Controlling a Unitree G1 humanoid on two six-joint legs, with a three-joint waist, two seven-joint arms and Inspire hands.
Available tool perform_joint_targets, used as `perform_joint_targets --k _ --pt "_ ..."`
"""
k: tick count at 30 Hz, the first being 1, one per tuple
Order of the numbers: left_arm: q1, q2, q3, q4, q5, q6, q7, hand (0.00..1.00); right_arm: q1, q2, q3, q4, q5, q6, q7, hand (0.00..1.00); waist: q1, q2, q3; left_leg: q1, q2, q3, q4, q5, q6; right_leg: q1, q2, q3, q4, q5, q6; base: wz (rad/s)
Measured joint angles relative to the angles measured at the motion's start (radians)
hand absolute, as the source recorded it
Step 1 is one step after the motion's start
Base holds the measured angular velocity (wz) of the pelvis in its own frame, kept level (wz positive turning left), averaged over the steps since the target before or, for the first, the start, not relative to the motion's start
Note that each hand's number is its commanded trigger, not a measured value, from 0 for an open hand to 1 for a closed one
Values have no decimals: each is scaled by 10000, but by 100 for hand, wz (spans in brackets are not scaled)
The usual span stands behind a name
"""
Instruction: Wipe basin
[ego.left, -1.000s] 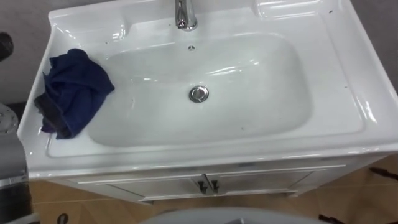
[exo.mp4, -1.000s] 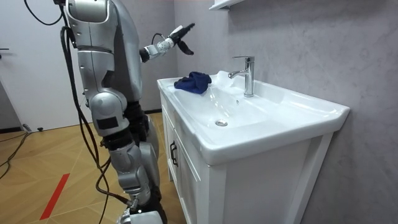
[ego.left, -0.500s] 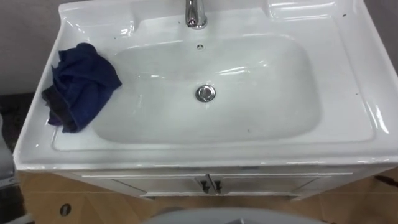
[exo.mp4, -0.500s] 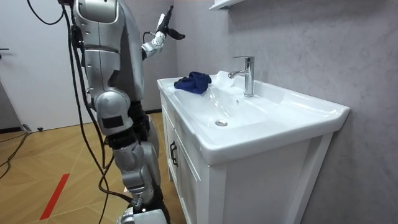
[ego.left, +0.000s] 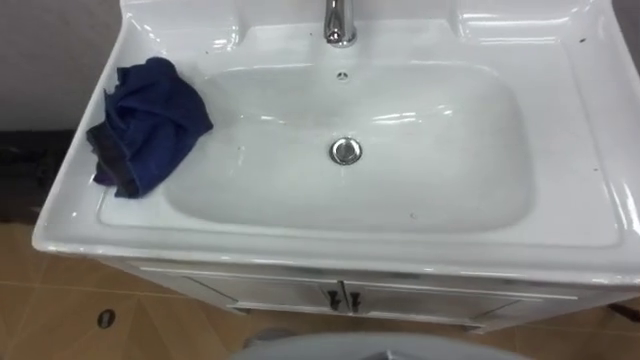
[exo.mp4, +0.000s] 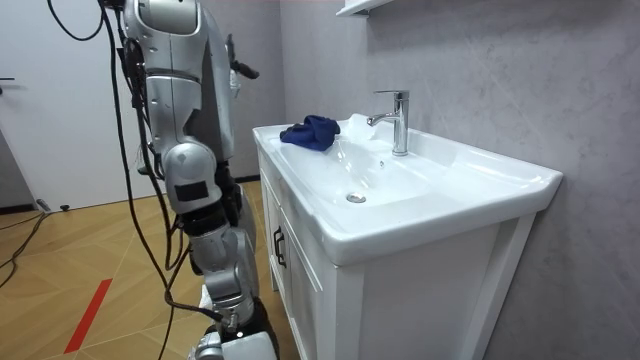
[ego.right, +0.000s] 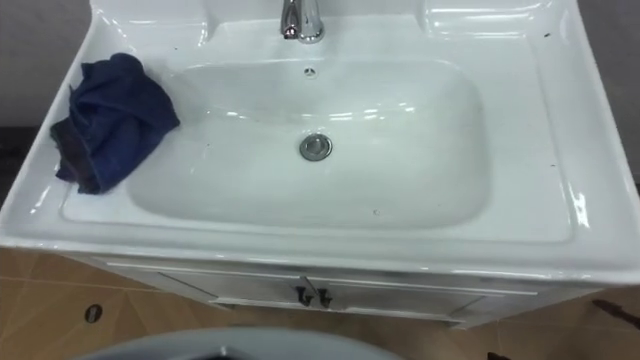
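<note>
On the basin's (ego.left: 585, 150) left rim: blue cloth (ego.left: 150, 125) lies bunched, overlapping the bowl's edge | left hand (exo.mp4: 240, 71) up beside the robot's chest, open | robot stands before the cabinet (exo.mp4: 300, 290).

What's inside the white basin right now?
A metal drain at the bottom, a small overflow hole below the tap and a few dark specks. The blue cloth lies on the left ledge, overhanging the bowl; whatever is under it is covered.

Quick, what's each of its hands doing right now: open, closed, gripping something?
Left hand: up by its chest, open; the blue cloth lies on the basin, unheld.
Right hand: cannot be told.
</note>
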Motion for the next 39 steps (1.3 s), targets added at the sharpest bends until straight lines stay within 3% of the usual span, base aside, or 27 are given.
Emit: perform_joint_targets --k 3,5,6,9,11,12,14,21,27,33,39 --pt "640 -291 -71 1235 -1053 -27 30 0 -68 3 2 -149 -90 12 20 0 12 -71 -12 -7 -92 -46 -9 16 27 17 -93 -47 22 -26 43 8" --pt "1030 -744 -390 2165 -1371 -57 52 0 -160 124 217 -198 -17 9 30 0 73 -155 -26 -61 -122 -143 -10 26 43 19 -113 -168 21 -22 59 14" --pt "1091 -832 -542 2468 -1382 -62 52 0 -177 168 222 -198 11 10 41 0 85 -216 -41 -80 -123 -180 -10 30 50 22 -112 -223 21 -22 59 21" --pt "1450 -1359 -1503 3779 -1420 -61 -45 0 -286 268 251 -183 49 19 209 0 44 -381 -49 -178 -157 -402 49 32 53 59 -120 -435 -2 -26 64 21" --pt "1680 -1702 -2654 4782 -1390 -70 -156 0 -326 331 482 -98 277 17 209 0 44 -506 -21 -149 -216 -552 123 32 54 219 -162 -608 -20 -44 92 22" --pt "1694 -1781 -2923 5109 -1392 -69 -203 0 -353 325 568 -67 282 17 211 0 25 -593 28 -146 -228 -552 146 32 54 240 -174 -618 -18 -47 98 11" --pt "1673 -2023 -3546 6074 -1368 -60 -557 0 -391 378 596 -45 274 6 215 0 -47 -606 41 -145 -241 -551 203 25 64 299 -194 -664 -14 -47 99 6" --pt "1655 -2019 -4742 7615 -1268 30 -1990 0 -351 415 602 330 799 -96 317 0 -428 -586 68 -162 -250 -577 210 13 94 338 -208 -769 -6 -55 111 4" --pt "1258 -2070 -5325 8060 -1031 479 -3798 0 -405 518 578 371 1101 -197 409 0 -927 -684 87 -198 -255 -470 232 15 97 330 -235 -793 -19 -69 133 1" --pt "791 -2200 -6172 8093 -485 992 -5198 0 -507 596 688 354 1095 -237 688 0 -1159 -865 134 -299 -236 89 376 9 110 287 -282 -749 -18 -93 168 -1" --pt "417 -2332 -6166 8117 626 1362 -6377 0 -441 646 683 365 1088 -218 755 0 -1179 -978 144 -291 -237 480 506 -69 212 241 -346 -552 55 -102 194 -8"
